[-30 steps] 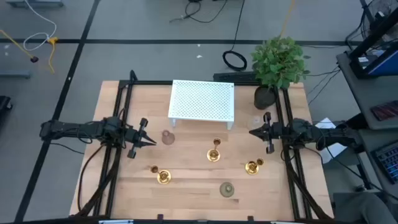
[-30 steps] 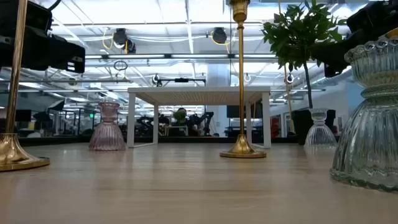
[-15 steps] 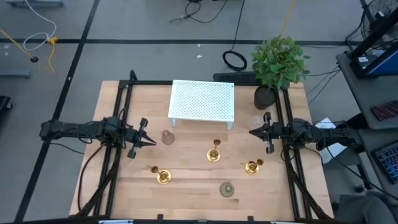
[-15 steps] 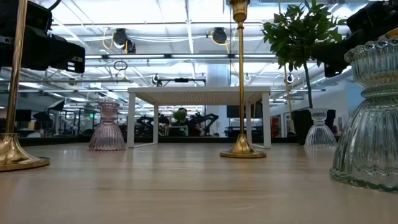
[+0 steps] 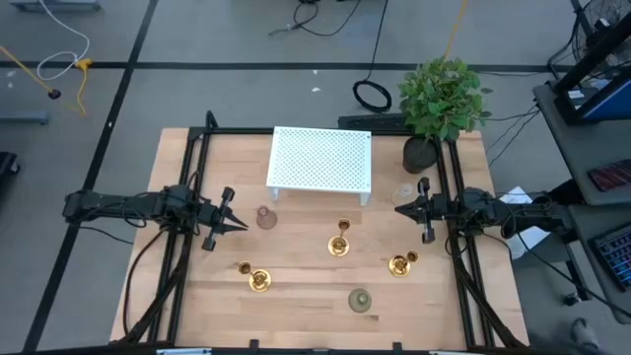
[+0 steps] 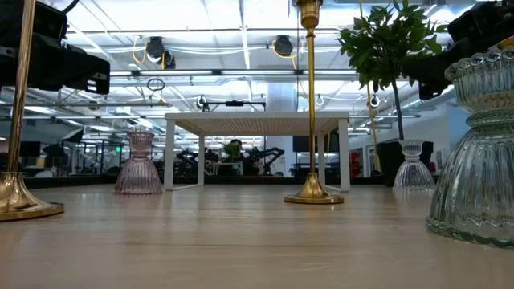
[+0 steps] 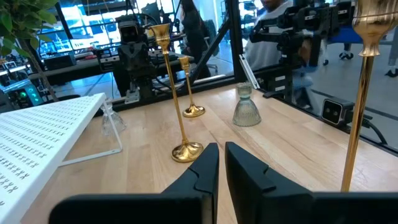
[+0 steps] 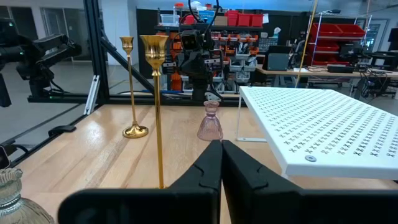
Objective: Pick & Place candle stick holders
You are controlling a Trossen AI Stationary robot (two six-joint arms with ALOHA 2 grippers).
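Observation:
Three gold candle stick holders stand upright on their round bases on the wooden table: one front left [image 5: 258,280], one in the middle [image 5: 338,245], one front right [image 5: 400,263]. My left gripper [image 5: 240,225] is shut and empty at the table's left side, pointing toward the middle; its wrist view [image 7: 219,148] looks at the middle holder [image 7: 186,151]. My right gripper [image 5: 398,209] is shut and empty at the right side; its wrist view [image 8: 221,144] shows a holder [image 8: 155,112] close by.
A white perforated stand [image 5: 320,158] is at the far middle, with a potted plant [image 5: 444,99] at the far right. A pink glass holder [image 5: 266,218], a clear glass holder [image 5: 403,194] and a grey-green glass holder [image 5: 360,300] stand among the candlesticks.

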